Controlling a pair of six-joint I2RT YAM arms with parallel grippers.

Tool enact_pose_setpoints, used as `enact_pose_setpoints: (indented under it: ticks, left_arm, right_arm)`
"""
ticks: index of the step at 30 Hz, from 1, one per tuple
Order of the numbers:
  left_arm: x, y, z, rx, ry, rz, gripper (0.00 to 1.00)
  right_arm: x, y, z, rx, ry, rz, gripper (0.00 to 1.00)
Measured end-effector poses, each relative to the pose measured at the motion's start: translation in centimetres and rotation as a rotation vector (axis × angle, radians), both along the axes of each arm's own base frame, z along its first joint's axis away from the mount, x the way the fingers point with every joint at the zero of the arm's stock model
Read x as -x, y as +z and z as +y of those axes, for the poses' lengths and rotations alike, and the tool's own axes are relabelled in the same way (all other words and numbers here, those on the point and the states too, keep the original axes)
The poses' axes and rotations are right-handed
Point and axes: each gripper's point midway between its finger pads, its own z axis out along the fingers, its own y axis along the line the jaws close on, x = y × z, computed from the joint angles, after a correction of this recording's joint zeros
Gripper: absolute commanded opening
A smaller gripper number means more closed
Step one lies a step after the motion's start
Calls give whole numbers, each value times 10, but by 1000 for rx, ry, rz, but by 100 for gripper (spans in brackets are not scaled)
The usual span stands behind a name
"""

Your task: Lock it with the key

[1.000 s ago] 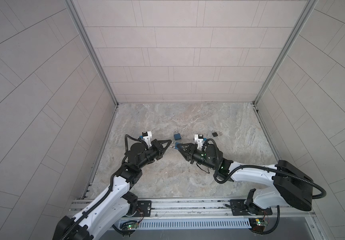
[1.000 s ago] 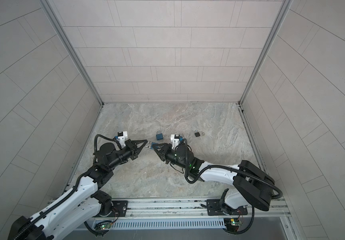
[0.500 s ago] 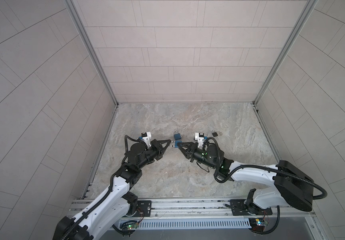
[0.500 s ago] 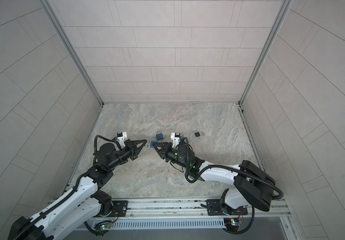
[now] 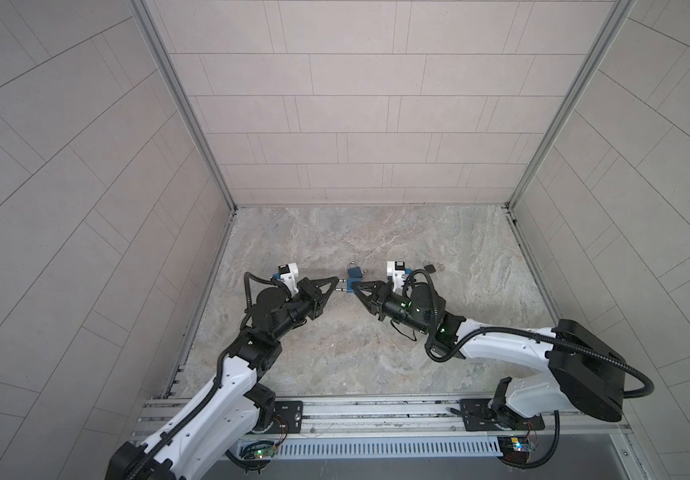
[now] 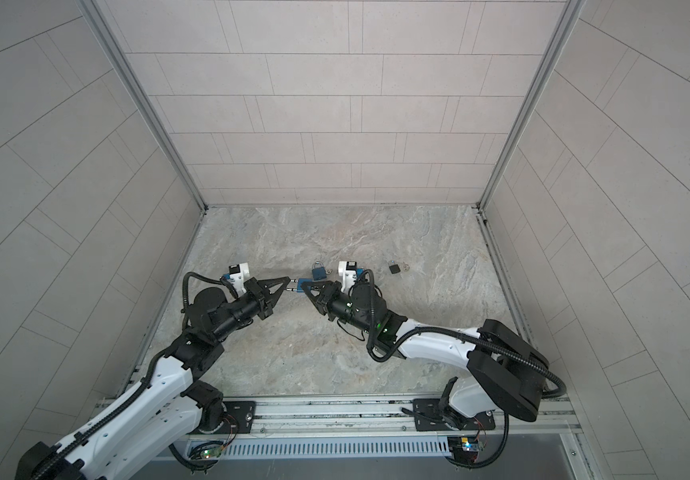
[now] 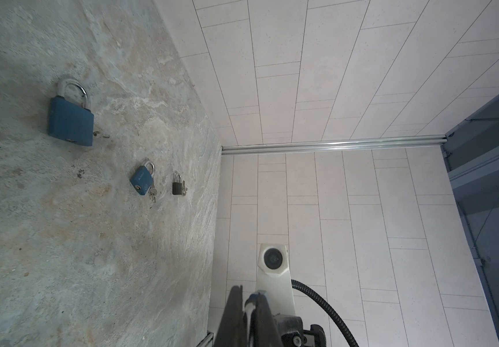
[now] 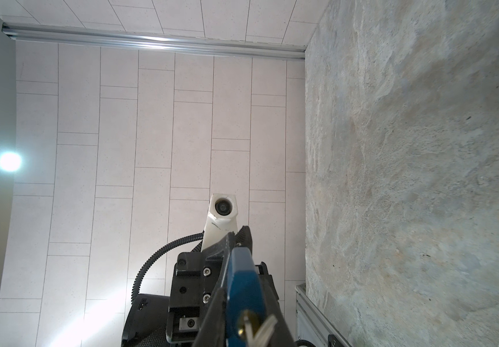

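One padlock [image 5: 350, 286], long axis left-right, shackle [image 5: 341, 287] toward left gripper [image 5: 336, 286].

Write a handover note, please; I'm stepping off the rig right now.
Left hand: shut, pinching the shackle of the held blue padlock.
Right hand: shut on that padlock's body.
Key: in its keyhole.
Also on the table: large blue padlock, small blue padlock, black padlock.
Done: padlock picked up, braced between both hands.
To do: turn the key to lock; shackle state unclear.
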Motion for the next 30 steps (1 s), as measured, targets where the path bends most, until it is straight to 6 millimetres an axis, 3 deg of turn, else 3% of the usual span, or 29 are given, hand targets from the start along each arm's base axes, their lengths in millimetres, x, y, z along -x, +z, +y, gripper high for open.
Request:
enact_pose_setpoints:
  ticks: [30]
  left_arm:
    - [-22, -13, 17, -4, 114, 44, 0]
  right_arm:
    - [-28, -8, 21, 76, -35, -25, 0]
